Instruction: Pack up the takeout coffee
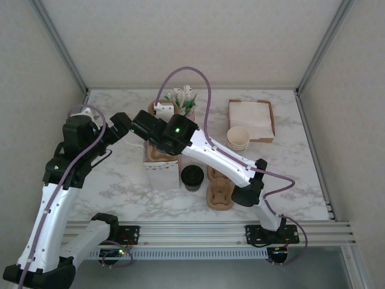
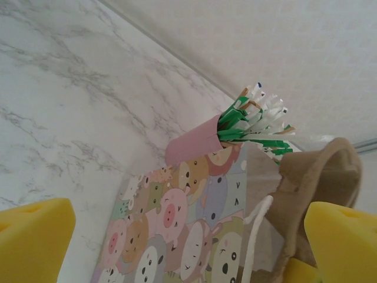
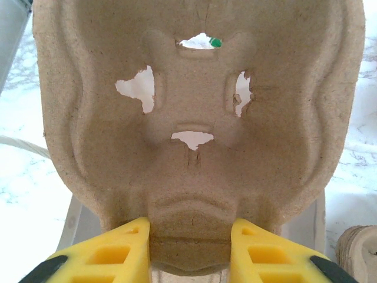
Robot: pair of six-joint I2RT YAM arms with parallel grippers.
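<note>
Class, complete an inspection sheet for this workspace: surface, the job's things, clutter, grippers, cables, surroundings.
Surface: white marble-pattern tabletop, no spills seen.
Job's things: small cream paper cup with round black lid upright on the table, beside the cartoon-animal paper bag; brown moulded-pulp cup carrier at the bag's top.
Clutter: second pulp carrier, stack of lidless cream cups, tray of napkins, pink holder of green-and-white sticks.
Grippers: left gripper open, near the bag; right gripper shut on the held carrier's edge.
Cables: purple cables looping over both arms.
Surroundings: pale walls, metal frame posts.
</note>
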